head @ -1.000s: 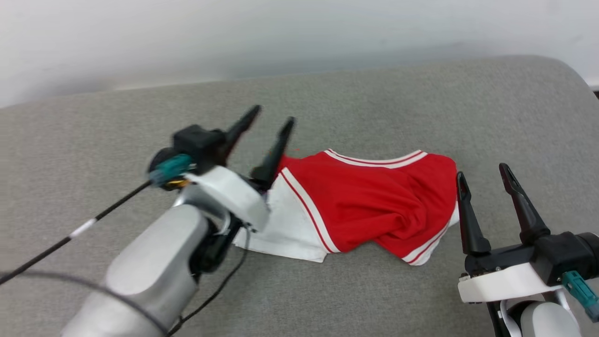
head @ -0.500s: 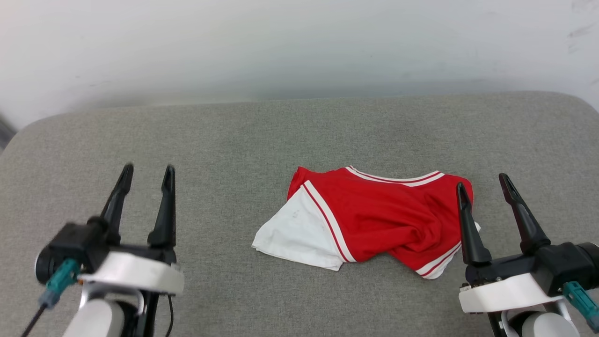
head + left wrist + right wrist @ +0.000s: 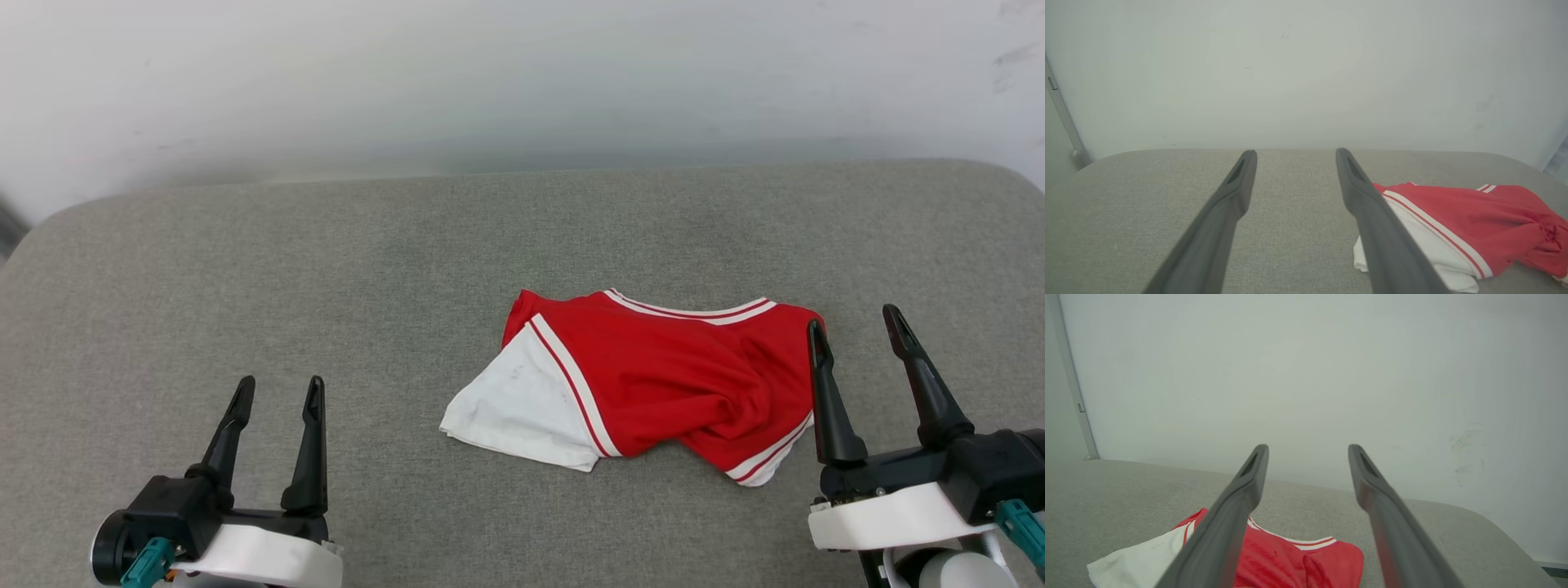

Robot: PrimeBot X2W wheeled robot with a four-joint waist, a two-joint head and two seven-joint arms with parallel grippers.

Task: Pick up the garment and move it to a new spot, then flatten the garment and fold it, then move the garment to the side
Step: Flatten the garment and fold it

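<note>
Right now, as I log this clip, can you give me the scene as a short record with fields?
surface: grey padded surface, pale wall behind
garment: red with a white sleeve, bunched up, lying right of centre
left gripper: open, empty, well clear of the garment
right gripper: open, empty, by the garment's right edge
held: nothing

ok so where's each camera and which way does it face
Head view: on the robot's head, facing forward and down at the grey fabric surface and crumpled red jersey shirt with white sleeve; open left gripper lower left, open right gripper lower right.
Left wrist view: on the left wrist, looking along its gripper toward the pale wall; shirt at right.
Right wrist view: on the right wrist, likewise; shirt lower left.
Both wrist views share shirt, surface, wall.
</note>
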